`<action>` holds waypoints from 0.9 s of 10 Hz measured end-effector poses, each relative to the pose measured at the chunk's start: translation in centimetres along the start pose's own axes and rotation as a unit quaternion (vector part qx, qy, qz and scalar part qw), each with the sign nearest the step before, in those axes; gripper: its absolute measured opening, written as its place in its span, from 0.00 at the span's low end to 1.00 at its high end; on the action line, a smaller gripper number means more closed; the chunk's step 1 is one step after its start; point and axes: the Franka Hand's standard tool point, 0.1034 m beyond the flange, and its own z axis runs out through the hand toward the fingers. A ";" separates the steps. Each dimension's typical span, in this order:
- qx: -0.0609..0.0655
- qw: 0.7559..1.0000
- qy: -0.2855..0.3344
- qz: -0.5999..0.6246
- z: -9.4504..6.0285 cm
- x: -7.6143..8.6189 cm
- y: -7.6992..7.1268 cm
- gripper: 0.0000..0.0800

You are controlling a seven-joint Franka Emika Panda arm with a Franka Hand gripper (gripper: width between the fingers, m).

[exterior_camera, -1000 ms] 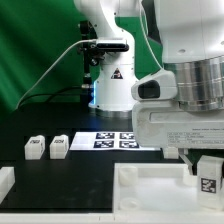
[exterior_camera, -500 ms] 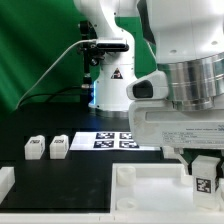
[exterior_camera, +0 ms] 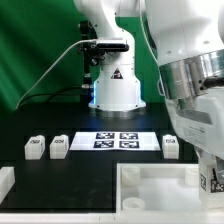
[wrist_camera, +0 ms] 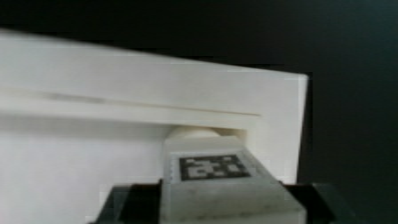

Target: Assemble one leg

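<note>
In the wrist view my gripper [wrist_camera: 217,203] is shut on a leg [wrist_camera: 214,170], a small white block with its tag facing the camera. Dark fingers [wrist_camera: 128,206] press it from both sides. Its far end meets the raised rim of the large white tray-like piece [wrist_camera: 107,130]. In the exterior view my gripper [exterior_camera: 208,176] is at the far right edge above that piece [exterior_camera: 150,190]. The held leg [exterior_camera: 212,181] is only partly visible there. Three more legs lie on the black table: two at the exterior view's left [exterior_camera: 34,148] [exterior_camera: 59,146] and one right of the marker board [exterior_camera: 171,146].
The marker board [exterior_camera: 118,140] lies flat at mid table. The arm's white base [exterior_camera: 112,85] stands behind it with a cable running left. A white part [exterior_camera: 5,182] shows at the front left edge. A green curtain hangs behind.
My gripper has turned almost in place with the leg still held. That uncovers the third loose leg beside the marker board. The held leg is still at the frame's edge.
</note>
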 end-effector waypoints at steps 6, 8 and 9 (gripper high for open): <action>-0.018 0.990 -0.005 -0.139 0.3 0.6 0.4 0.79; -0.049 0.946 0.002 -0.320 0.2 -0.1 0.5 0.81; -0.047 0.938 0.002 -0.344 0.2 0.0 0.4 0.81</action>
